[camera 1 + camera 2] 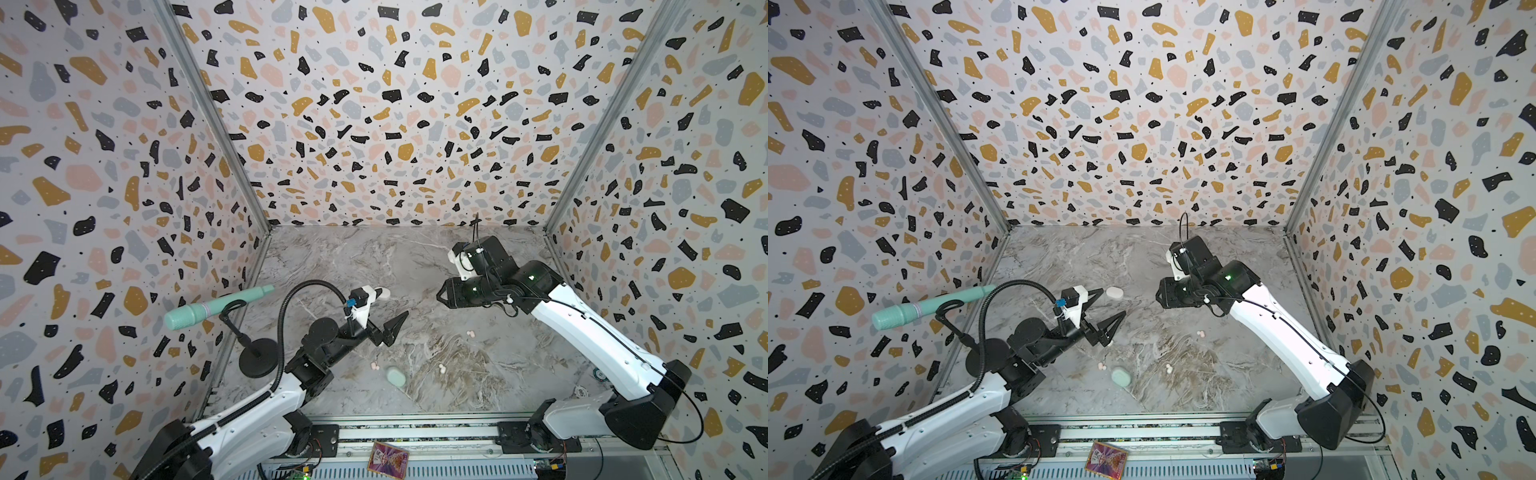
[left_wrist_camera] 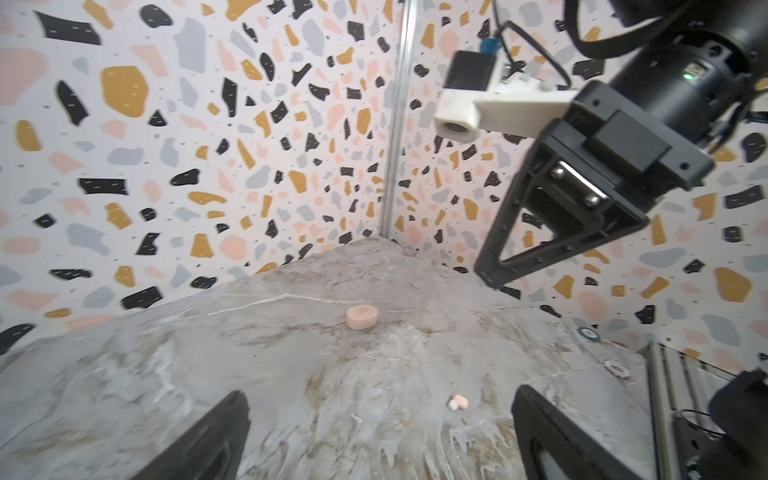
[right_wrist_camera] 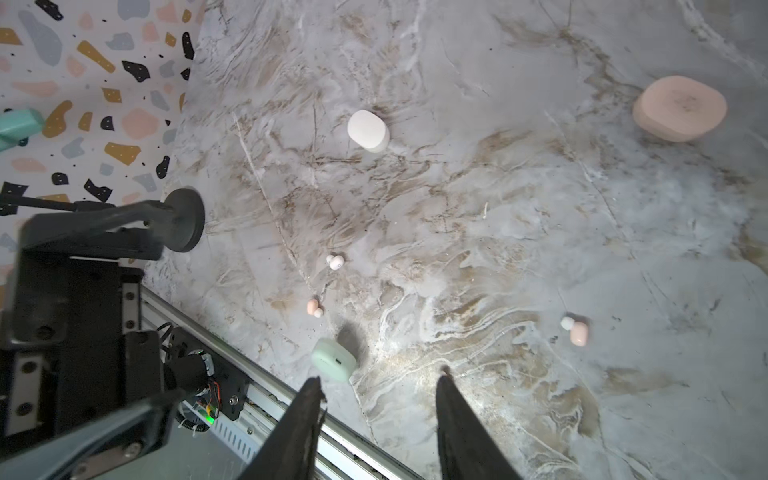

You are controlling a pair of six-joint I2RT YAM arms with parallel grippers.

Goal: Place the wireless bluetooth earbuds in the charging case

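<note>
Because the left gripper (image 1: 397,330) and the right gripper (image 3: 380,376) both stand apart and empty, an off-centre pinch could flick a pink earbud (image 3: 579,333) across the worktop (image 3: 540,208).

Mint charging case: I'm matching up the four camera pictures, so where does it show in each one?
In both top views: the mint charging case lies low in the picture, close to the centre line, not far from the front rail.
Left wrist: not in it.
Right wrist: it lies close beside the rail.
Shared landmark: the pink earbud lying alone on the marble shows in all four.
</note>
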